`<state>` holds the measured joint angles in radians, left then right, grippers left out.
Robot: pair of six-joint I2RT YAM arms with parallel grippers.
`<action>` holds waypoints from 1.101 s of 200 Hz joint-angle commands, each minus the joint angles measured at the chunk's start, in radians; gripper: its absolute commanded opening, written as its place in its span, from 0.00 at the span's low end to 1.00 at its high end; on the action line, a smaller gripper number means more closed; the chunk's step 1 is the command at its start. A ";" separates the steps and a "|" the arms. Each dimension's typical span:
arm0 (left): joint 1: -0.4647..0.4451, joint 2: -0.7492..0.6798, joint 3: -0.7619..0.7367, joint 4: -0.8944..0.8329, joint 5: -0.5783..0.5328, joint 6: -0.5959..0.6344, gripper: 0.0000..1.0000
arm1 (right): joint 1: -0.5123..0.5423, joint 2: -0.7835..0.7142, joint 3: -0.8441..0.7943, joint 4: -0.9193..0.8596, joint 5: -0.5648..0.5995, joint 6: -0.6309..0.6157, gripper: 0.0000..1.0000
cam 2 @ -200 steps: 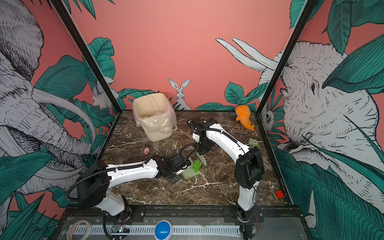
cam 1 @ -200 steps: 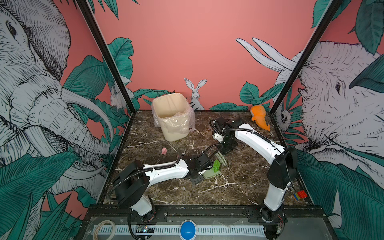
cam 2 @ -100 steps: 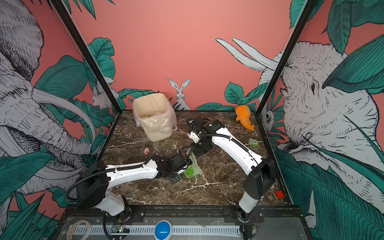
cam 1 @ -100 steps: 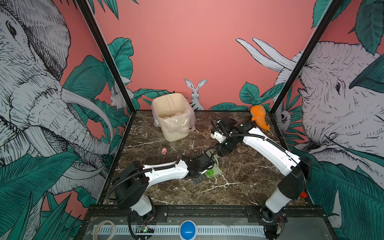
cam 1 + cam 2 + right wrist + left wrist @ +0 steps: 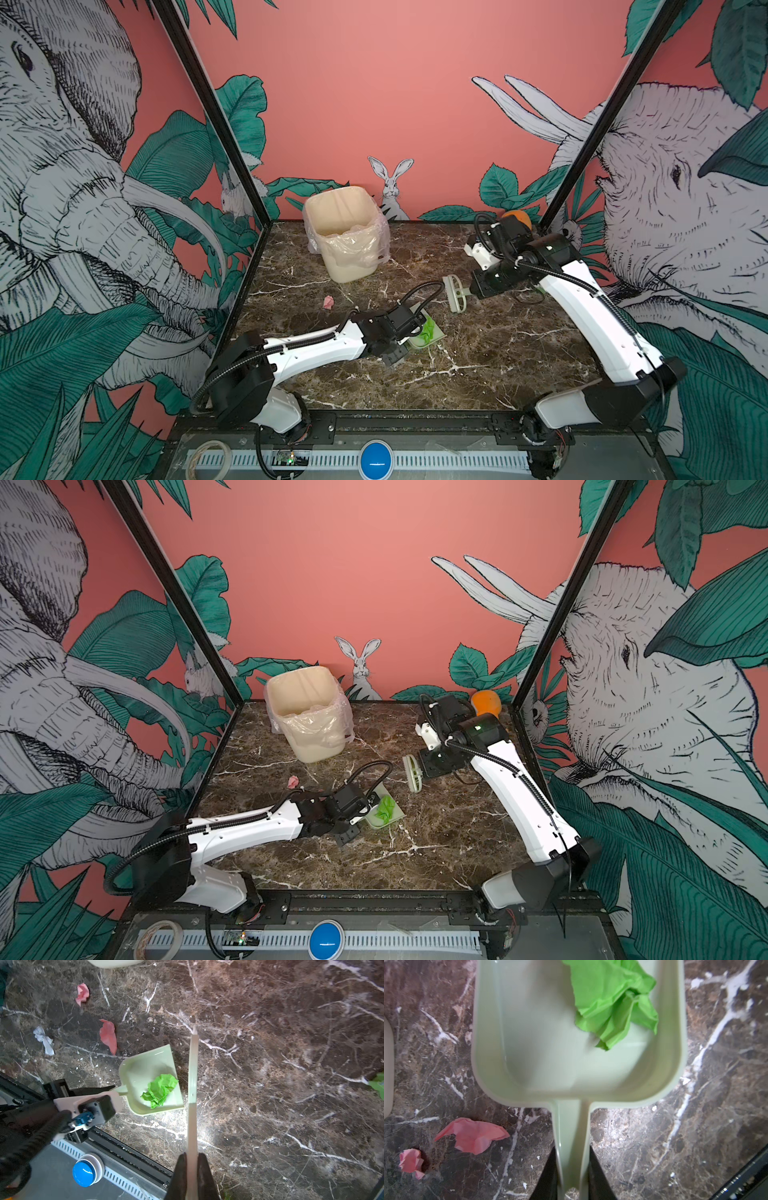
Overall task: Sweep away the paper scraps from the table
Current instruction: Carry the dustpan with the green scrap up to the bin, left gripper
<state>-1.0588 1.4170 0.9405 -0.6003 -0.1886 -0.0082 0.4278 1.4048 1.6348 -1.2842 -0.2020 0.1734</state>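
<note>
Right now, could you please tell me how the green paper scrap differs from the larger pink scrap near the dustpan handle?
The green scrap is bright green, the pink scrap salmon pink. The green scrap lies inside the dustpan; the pink scrap lies on the bare table beside its handle. The green scrap is bunched up, the pink scrap flatter. Both are crumpled torn paper.

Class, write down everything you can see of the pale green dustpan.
The dustpan is smooth, pale green plastic: a shallow rectangular tray with rounded corners, raised walls on three sides, an open front edge and a narrow straight handle. The left hand is shut on that handle. One crumpled bright green paper scrap lies inside, near the open edge. The pan sits low over the dark marble table; whether it rests on it is unclear.
</note>
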 commanded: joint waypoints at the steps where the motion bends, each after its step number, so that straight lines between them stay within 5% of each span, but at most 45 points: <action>1: 0.003 -0.074 0.028 -0.024 -0.030 -0.018 0.03 | -0.055 -0.048 -0.055 -0.027 -0.036 -0.026 0.00; 116: 0.211 -0.239 0.392 -0.398 0.023 -0.019 0.05 | -0.171 -0.158 -0.231 0.024 -0.155 -0.032 0.00; 220: 0.631 -0.178 0.722 -0.591 0.080 0.072 0.06 | -0.185 -0.171 -0.250 0.038 -0.200 -0.032 0.00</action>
<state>-0.5091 1.2293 1.6165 -1.1431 -0.1490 0.0341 0.2481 1.2587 1.3972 -1.2541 -0.3786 0.1497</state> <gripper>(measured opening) 0.196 0.070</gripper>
